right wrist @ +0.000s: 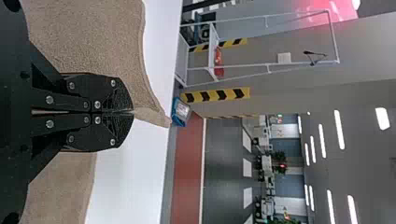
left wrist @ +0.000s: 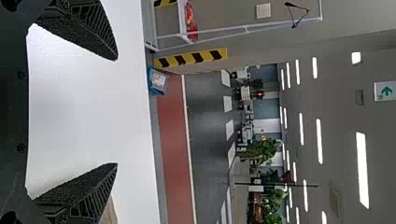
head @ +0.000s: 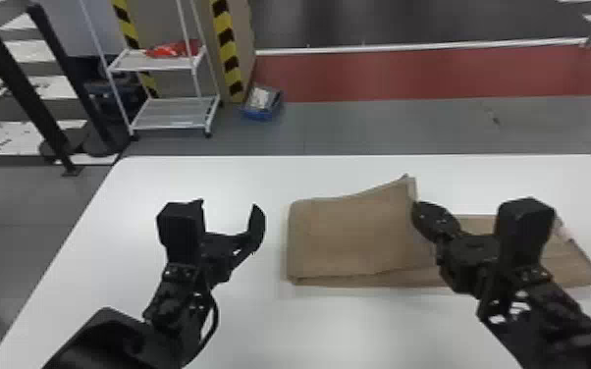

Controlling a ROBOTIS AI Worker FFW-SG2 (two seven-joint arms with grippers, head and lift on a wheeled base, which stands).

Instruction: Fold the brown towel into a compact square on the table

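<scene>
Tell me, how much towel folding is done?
The towel already looks doubled over on its left side. The right gripper, jaws shut, holds a raised edge. Probably remaining: lowering that edge and folding in the flat right part for a square.

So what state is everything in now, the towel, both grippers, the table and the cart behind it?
Towel: left part folded over, its far right corner raised, right part a long strip; not yet a compact square.
Left gripper: jaws open, empty.
Right gripper: jaws shut on the edge of the towel's folded part.
Table: bearing the towel.
Cart: upright, red item on its upper shelf.
</scene>
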